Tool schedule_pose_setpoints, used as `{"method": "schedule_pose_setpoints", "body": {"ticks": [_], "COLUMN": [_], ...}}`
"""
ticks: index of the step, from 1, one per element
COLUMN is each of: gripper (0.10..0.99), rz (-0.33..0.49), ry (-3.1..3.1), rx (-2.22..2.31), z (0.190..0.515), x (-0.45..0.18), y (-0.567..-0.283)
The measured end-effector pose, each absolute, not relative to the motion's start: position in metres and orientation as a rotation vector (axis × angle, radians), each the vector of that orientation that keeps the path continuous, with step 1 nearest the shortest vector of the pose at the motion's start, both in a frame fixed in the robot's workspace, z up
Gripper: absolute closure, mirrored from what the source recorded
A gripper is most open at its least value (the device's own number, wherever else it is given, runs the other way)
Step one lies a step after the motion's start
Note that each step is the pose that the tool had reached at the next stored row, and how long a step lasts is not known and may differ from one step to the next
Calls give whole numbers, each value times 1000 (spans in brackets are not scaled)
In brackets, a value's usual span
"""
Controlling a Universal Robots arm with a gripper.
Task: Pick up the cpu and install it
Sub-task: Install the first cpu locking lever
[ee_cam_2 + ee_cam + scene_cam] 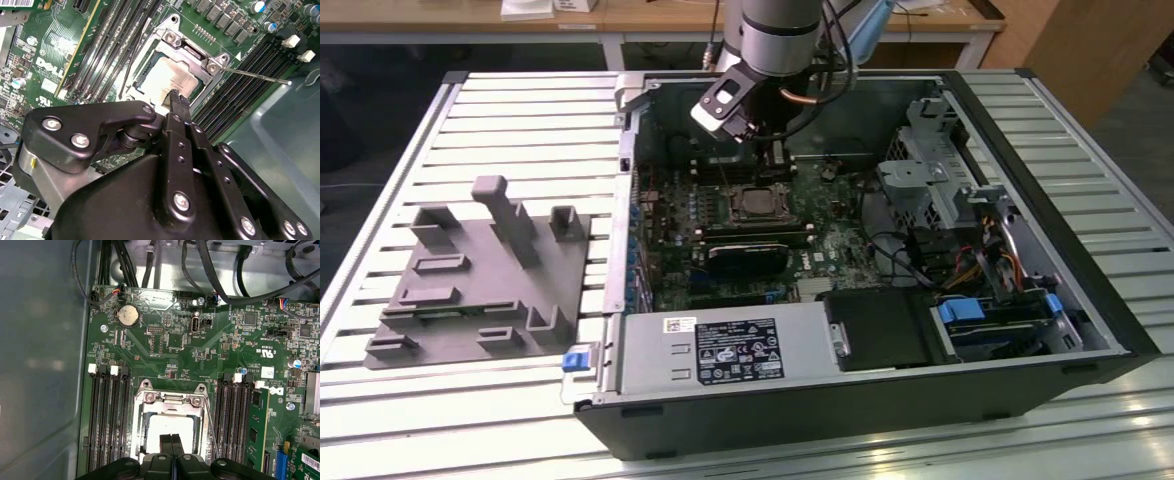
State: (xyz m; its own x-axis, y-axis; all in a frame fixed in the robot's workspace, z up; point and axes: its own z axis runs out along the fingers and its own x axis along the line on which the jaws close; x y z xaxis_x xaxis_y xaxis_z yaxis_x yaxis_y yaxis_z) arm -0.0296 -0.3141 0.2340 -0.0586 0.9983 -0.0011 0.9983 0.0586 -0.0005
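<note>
The cpu (754, 203) (162, 77) (167, 426), a pale silver square, lies flat in the motherboard socket inside the open computer case. A metal socket frame (167, 399) surrounds it, and a thin lever rod (255, 75) sticks out to one side. My gripper (774, 152) (176, 97) (171, 441) hangs just above the chip. Its two black fingers are pressed together with nothing between them. In the first wrist view the fingertips cover the chip's near edge.
A grey plastic holder block (480, 270) sits on the slatted table at the exterior view's left. Memory slots (107, 420) flank the socket. The case wall (630, 190), drive cage (927, 170), cables (907, 255) and power supply (720, 350) hem in the board.
</note>
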Motion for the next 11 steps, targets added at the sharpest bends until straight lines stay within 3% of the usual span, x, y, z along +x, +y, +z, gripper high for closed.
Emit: {"method": "schedule_pose_setpoints", "body": {"ticks": [11], "gripper": [980], "rz": [-2], "ry": [2285], "rx": [2155], "z": [246], "x": [-30], "y": [-314]}}
